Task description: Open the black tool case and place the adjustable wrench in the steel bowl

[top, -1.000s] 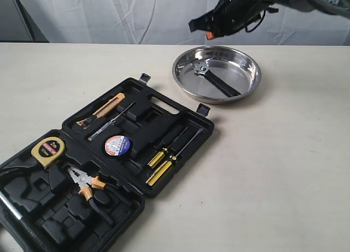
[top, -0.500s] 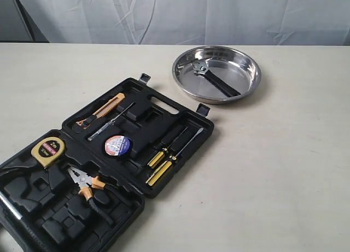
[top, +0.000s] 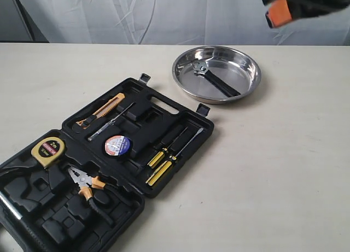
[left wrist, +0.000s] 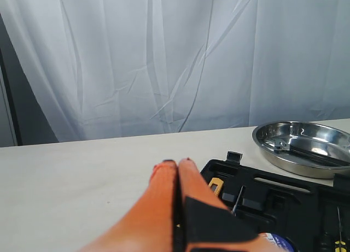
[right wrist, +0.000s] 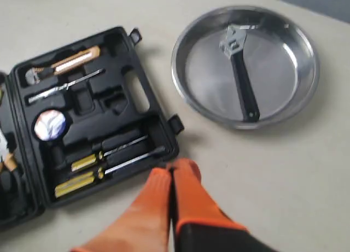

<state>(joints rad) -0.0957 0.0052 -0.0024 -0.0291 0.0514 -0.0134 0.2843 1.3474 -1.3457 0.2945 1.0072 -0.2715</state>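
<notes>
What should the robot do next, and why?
Probably just pull the right pincer away to rest. The adjustable wrench lies in the steel bowl, the black tool case is open, and the pincer is shut on nothing, so the job looks done.

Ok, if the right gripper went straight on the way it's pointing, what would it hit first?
The right gripper would likely meet bare table first, between the black tool case and the steel bowl, near the case's latch; depth is unclear.

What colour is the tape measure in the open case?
The small squarish tape measure is yellow with black edging; the exterior view shows it best.
</notes>
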